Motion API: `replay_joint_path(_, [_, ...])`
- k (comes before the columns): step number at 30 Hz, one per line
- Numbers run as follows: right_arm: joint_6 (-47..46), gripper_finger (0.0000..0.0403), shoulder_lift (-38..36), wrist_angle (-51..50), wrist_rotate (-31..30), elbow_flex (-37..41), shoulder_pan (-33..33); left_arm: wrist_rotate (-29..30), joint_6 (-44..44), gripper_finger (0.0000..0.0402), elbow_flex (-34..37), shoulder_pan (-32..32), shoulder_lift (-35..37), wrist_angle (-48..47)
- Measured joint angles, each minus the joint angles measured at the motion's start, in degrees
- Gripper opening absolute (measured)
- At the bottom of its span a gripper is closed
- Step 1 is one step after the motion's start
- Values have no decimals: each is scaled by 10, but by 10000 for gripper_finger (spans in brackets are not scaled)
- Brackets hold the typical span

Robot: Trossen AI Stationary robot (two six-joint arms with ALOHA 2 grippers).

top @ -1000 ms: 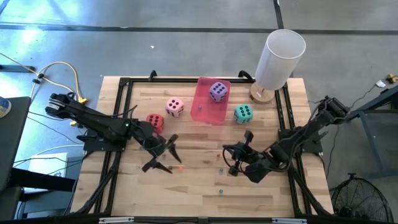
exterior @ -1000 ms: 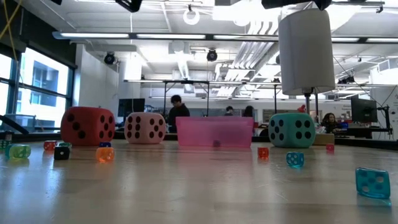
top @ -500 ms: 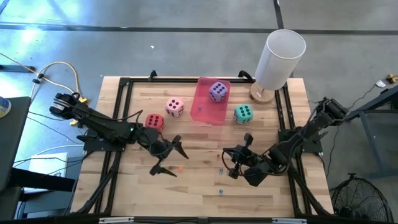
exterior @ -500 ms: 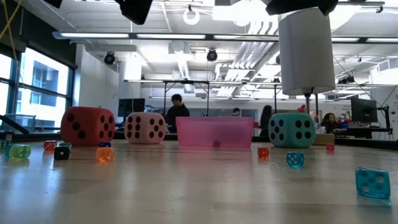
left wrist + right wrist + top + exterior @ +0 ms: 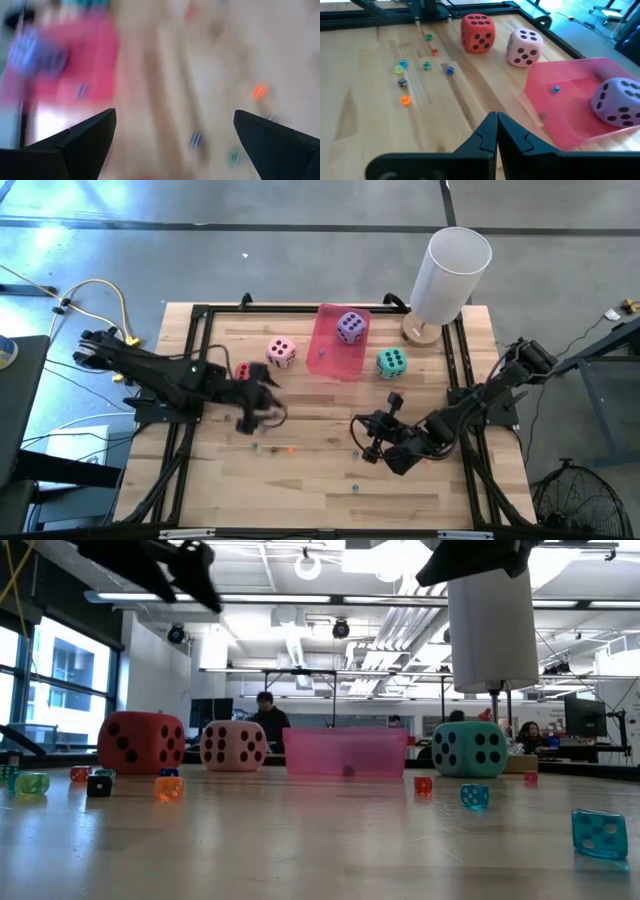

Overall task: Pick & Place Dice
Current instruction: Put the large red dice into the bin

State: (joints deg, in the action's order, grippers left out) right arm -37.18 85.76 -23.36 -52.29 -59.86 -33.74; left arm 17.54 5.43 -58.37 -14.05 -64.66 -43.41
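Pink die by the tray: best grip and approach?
Take the pink die from above, fingers on its two opposite side faces. It sits flat on the table, apart from the red die and the pink tray, so there looks to be room either side.

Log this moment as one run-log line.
left gripper: open, above table beside red die | right gripper: shut, empty, waiting | purple die: in pink tray | pink die, teal die: on table

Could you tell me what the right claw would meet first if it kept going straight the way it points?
Probably the bare table top near the red and pink dice; the shut right claw aims wide of the pink tray, though depth is unclear.
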Motion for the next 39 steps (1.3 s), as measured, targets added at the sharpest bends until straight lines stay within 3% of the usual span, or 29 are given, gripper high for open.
replay_joint_path(4, [10,1,0,0,0,0,9,-22,-20,397,-42,65,2,-135])
replay_joint_path(9, [10,1,0,1,8,0,18,-147,47,397,-42,176,-4,-218])
replay_joint_path(13, [10,1,0,2,17,0,19,-206,114,396,-42,260,-19,-230])
replay_joint_path(19, [18,1,0,0,17,0,19,-210,153,396,-34,337,-43,-230])
replay_joint_path(28, [25,1,8,0,30,0,19,-199,172,396,-22,368,-77,-236])
replay_joint_path(39, [23,1,9,0,34,0,18,-183,127,396,3,367,-82,-225])
